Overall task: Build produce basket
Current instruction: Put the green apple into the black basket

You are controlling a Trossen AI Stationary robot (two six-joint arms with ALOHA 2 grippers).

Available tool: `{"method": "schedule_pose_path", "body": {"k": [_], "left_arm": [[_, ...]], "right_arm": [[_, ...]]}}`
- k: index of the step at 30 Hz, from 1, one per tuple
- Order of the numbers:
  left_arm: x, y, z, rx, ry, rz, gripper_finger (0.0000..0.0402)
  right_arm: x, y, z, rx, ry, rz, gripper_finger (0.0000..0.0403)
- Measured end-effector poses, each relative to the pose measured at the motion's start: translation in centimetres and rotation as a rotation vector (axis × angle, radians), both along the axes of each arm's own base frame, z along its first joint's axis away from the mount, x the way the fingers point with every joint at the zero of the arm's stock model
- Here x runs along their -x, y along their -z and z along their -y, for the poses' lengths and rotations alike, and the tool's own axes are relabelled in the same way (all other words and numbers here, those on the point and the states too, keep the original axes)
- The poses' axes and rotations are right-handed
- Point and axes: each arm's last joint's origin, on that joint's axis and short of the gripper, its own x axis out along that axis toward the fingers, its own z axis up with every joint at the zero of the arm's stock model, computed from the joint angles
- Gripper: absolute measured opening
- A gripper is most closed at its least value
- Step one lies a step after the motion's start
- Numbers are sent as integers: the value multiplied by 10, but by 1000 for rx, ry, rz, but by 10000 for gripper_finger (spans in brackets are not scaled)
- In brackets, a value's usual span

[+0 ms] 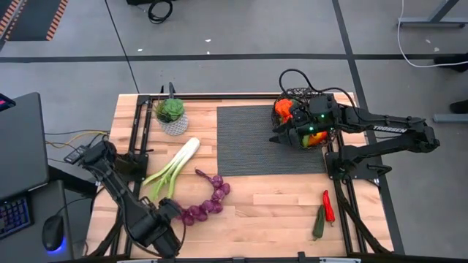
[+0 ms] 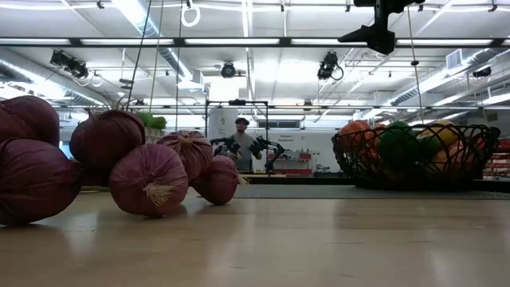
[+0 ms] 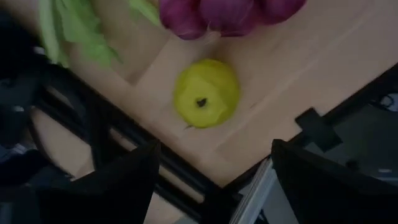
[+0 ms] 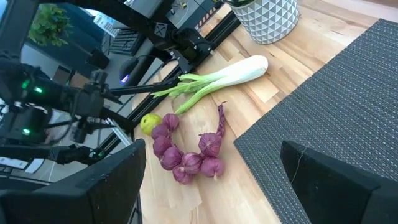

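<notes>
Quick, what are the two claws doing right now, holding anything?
Left gripper: open, empty, above the yellow fruit.
Right gripper: open, empty, over the basket.

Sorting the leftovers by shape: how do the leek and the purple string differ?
The leek is one straight stalk, white at one end and green at the other; the purple string is a curved chain of round purple bulbs. The leek lies nearer the potted plant. Both lie on bare wood, outside the basket.

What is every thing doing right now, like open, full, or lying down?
basket: upright, holding produce
left tool: open, empty, over the yellow-green fruit
right tool: open, empty, at the basket
leek: lying flat
purple string: lying curved
red chilli: lying flat
potted plant: upright
</notes>
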Motion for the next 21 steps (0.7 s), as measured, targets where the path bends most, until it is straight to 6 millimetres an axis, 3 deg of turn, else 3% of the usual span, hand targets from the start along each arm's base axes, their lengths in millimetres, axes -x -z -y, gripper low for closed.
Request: {"method": "schedule_pose_path", "body": {"k": [9, 21], "left_arm": [[8, 61, 14, 121, -4, -23, 313], [10, 88, -4, 107, 45, -79, 305]], "right_arm": [[0, 0, 0, -25, 10, -5, 375], [0, 1, 0, -72, 36, -13, 375]]}}
